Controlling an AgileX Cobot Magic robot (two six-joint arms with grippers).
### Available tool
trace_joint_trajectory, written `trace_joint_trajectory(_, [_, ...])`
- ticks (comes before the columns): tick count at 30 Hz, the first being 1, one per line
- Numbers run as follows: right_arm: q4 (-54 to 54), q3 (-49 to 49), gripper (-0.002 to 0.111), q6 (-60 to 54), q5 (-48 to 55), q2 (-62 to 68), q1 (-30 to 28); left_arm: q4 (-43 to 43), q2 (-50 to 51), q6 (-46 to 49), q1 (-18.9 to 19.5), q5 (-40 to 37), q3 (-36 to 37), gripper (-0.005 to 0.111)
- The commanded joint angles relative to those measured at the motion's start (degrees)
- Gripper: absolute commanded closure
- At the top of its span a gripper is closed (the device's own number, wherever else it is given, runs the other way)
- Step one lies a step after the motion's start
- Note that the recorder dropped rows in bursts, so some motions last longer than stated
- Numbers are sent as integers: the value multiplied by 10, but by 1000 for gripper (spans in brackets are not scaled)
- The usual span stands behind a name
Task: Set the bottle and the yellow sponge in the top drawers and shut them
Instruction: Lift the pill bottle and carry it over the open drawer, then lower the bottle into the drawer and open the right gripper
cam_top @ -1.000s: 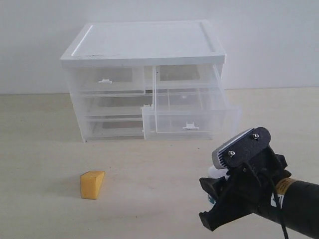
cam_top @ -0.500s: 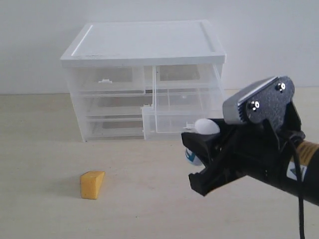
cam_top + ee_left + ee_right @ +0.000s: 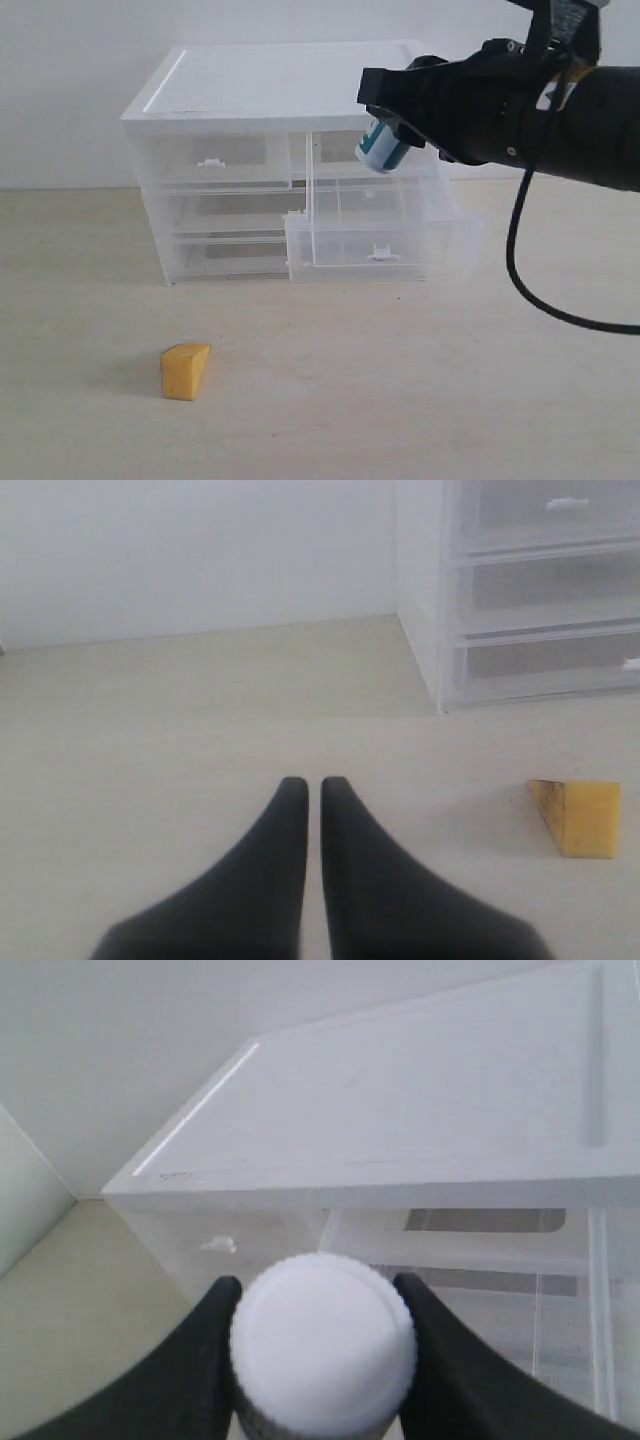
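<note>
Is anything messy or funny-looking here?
Nothing is spilled or broken. The top right drawer sticks out, open. The yellow sponge lies alone on the table. The bottle hangs tilted in the right tool.

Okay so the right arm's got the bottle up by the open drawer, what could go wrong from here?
1. The right gripper holds the bottle tilted, high over the open top right drawer; released from there, it may bounce or tip out.
2. It sits close to the cabinet top, so lowering could knock that edge.
3. The yellow sponge remains on the table, and the top left drawer looks closed.
</note>
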State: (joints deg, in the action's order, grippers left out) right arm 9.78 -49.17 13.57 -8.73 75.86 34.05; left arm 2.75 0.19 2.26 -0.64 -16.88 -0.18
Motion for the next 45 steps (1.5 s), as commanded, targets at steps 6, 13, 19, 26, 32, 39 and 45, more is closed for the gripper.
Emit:
trace_joint_trajectory(6, [51,-70,108,125,4,108,-5,-3,-2,-4,1,-1,2,103])
trace_joint_trajectory(13, [51,-70,78,165,-4,129,-18,-3,-2,-4,1,-1,2,103])
trace_joint_trajectory(19, [51,-70,50,162,-5,129,-22,-3,-2,-4,1,-1,2,103])
trace_joint_trajectory(26, [49,-70,46,131,-16,128,-22,-3,-2,-4,1,-1,2,103])
trace_joint_trajectory(32, [49,-70,46,-78,-10,108,-22,-3,-2,-4,1,-1,2,103])
trace_joint_trajectory(39, [49,-70,46,-226,34,71,-22,-3,-2,-4,1,-1,2,103])
trace_joint_trajectory(45, [49,-70,71,-300,107,60,-22,-3,-2,-4,1,-1,2,103])
